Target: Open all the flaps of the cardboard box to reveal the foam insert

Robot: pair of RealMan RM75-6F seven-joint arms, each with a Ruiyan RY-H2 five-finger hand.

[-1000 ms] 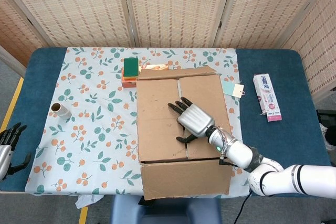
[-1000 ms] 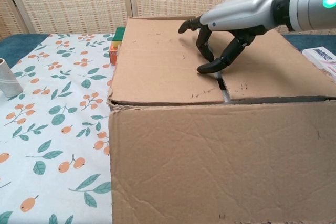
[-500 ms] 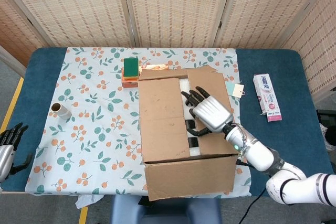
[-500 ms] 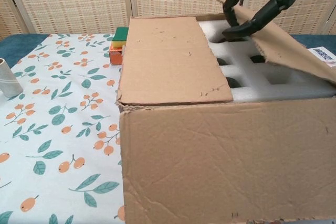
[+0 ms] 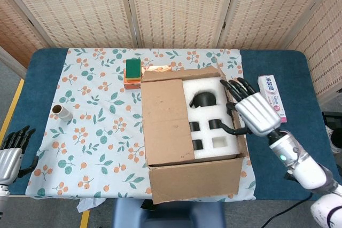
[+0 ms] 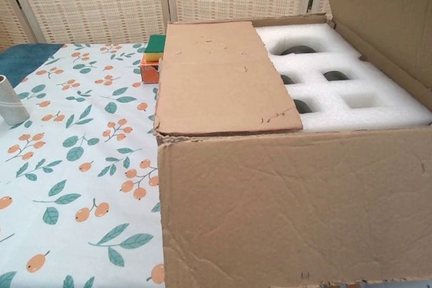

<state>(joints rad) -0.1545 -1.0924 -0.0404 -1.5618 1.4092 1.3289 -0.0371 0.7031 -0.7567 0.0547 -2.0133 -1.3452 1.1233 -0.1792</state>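
Observation:
The cardboard box point(image 5: 192, 181) sits mid-table. Its left top flap point(image 5: 163, 121) still lies flat over the left half. The right flap point(image 6: 378, 18) stands nearly upright, and my right hand point(image 5: 254, 111) holds its edge, thumb hooked on the inner side. White foam insert point(image 5: 211, 118) with dark cut-outs shows in the uncovered right half, and the chest view shows the same foam point(image 6: 358, 109). The front flap hangs down over the box front point(image 6: 290, 214). My left hand point(image 5: 10, 156) rests off the table's near left corner, fingers apart, holding nothing.
A green sponge point(image 5: 133, 68) on an orange block lies just behind the box's left corner. A cardboard roll point(image 5: 64, 112) stands on the floral cloth at left. A pink-and-white packet point(image 5: 272, 99) and a small card point(image 5: 238, 91) lie right of the box.
My right hand has swung the right flap from flat to nearly upright, moving right and up. The foam came into view. The left hand barely moved.

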